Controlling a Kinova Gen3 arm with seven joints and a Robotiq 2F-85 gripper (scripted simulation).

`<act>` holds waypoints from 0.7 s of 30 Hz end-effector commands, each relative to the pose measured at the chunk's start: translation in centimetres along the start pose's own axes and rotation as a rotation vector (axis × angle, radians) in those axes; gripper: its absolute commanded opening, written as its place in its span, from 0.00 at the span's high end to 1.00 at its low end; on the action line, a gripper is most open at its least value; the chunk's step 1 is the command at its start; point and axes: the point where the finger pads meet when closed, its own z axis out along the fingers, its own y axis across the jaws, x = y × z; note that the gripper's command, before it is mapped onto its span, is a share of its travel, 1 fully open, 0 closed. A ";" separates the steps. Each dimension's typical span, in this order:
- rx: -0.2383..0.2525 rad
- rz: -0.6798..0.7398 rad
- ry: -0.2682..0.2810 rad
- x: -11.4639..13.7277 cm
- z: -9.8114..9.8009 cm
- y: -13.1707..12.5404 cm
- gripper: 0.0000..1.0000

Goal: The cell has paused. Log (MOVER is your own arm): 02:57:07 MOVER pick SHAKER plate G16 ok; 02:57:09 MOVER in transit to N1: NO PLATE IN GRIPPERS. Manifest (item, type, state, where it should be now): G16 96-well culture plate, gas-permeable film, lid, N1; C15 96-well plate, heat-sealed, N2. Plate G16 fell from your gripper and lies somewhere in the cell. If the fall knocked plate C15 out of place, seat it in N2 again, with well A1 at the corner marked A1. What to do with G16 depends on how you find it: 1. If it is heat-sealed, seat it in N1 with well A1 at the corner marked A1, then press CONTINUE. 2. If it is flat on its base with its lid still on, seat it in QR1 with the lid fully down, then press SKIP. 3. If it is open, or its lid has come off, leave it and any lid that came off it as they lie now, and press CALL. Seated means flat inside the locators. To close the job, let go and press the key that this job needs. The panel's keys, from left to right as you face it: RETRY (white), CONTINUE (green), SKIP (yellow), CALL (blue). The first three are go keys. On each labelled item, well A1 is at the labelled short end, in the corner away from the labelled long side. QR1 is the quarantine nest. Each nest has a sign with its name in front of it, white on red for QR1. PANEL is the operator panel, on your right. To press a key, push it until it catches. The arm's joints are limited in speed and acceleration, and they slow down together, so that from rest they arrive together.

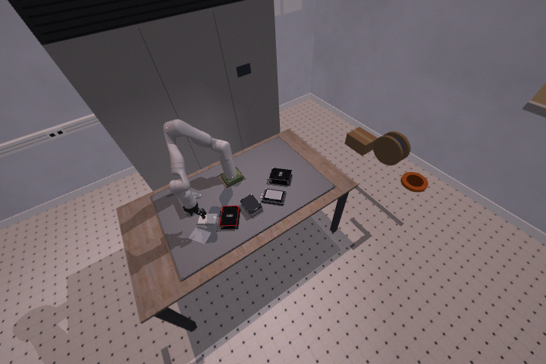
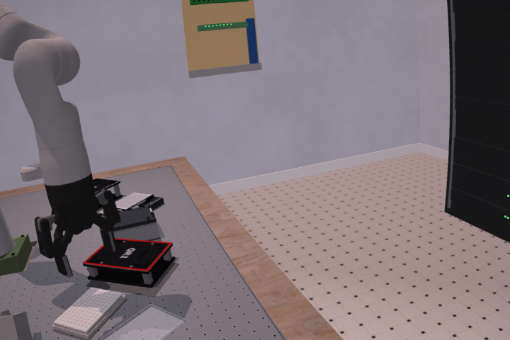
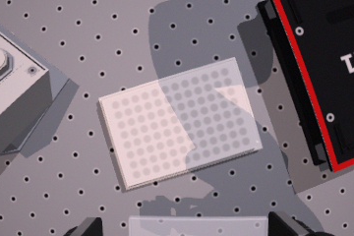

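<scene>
A white 96-well plate lies flat on the perforated table with no lid on it, and its wells show from above. It also shows in the exterior view and the top view. A clear lid lies flat on the table beside it, apart from it. My gripper is open and empty, hanging above the plate with its fingers pointing down. The red-rimmed QR1 nest stands empty right next to the plate. A white-topped plate sits in a black nest further along the table.
A grey box with a round key stands close to the plate on the side away from QR1. A dark grey block and another black nest stand beyond QR1. The arm's green base is at the back.
</scene>
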 end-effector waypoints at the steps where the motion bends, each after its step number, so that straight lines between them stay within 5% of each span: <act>1: 0.000 0.000 -0.002 -0.1 -0.1 0.0 0.00; 7: 0.000 0.000 -0.002 -0.1 -0.1 0.0 0.00; 14: 0.000 -0.280 -0.002 0.3 -0.1 2.3 0.00; 21: 0.000 -0.331 -0.002 0.6 -0.1 4.0 0.00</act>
